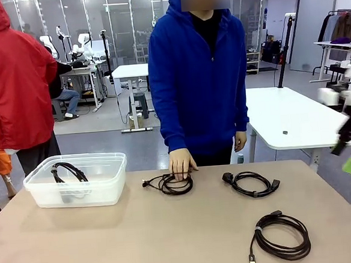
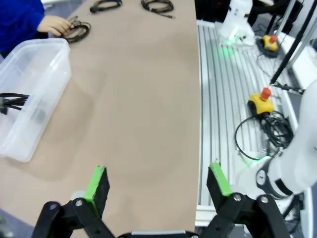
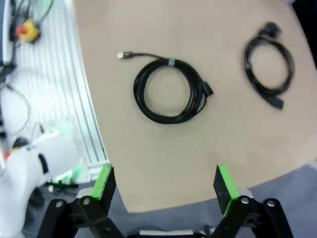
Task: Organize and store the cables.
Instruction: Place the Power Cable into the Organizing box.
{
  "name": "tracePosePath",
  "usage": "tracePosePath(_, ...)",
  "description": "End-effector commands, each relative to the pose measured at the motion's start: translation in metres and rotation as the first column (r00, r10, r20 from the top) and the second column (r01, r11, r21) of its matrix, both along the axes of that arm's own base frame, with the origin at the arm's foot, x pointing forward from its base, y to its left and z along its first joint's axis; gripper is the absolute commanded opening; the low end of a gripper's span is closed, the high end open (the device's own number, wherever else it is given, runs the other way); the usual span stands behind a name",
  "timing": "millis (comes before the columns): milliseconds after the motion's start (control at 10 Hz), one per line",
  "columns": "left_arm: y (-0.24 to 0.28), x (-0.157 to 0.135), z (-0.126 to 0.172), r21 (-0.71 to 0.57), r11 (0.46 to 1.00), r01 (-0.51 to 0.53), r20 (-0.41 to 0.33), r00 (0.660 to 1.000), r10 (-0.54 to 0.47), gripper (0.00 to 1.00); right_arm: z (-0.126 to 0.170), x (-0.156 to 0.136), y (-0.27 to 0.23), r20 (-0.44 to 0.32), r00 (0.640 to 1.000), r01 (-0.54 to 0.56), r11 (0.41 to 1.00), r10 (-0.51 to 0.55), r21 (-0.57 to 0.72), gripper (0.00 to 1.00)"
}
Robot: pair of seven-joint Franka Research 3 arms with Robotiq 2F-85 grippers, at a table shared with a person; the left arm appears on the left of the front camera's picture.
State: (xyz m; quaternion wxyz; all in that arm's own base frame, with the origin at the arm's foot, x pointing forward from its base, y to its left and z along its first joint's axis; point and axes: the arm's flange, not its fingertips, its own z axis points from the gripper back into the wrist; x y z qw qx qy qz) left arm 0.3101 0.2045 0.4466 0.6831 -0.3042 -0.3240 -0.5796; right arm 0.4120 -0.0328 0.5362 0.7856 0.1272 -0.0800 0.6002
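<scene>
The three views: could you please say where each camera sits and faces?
Front view: between the arms, facing across the tan table at the blue-clad person; blurred right arm.
Left wrist view: over the table, looking along it past open left gripper.
Right wrist view: above a coiled black cable, looking down past open right gripper.
Shared: front and left wrist show a clear plastic bin.

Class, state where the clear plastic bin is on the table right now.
Front view: the clear plastic bin sits at the left of the table near its far edge, one coiled cable inside; the loose cable under the person's hand lies to its right.
</scene>
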Motion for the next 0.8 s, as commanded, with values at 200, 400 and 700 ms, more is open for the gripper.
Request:
tracePosePath(200, -0.001, 0.000, 0.002, -0.011, 1.000, -0.006, 0.009, 1.000, 0.006, 1.00, 0.012, 0.056, 0.077, -0.115, 0.960, -0.277, 0.923, 0.254, -0.267, 1.00)
tracePosePath(400, -0.001, 0.000, 0.002, -0.011, 1.000, -0.006, 0.009, 1.000, 0.006, 1.00, -0.005, 0.063, 0.096, -0.110, 0.981, -0.193, 0.899, 0.162, -0.393, 1.00)
tracePosePath(700, -0.001, 0.000, 0.002, -0.011, 1.000, -0.006, 0.009, 1.000, 0.006, 1.00, -0.003, 0.065, 0.097, -0.112, 0.975, -0.220, 0.907, 0.192, -0.358, 1.00)
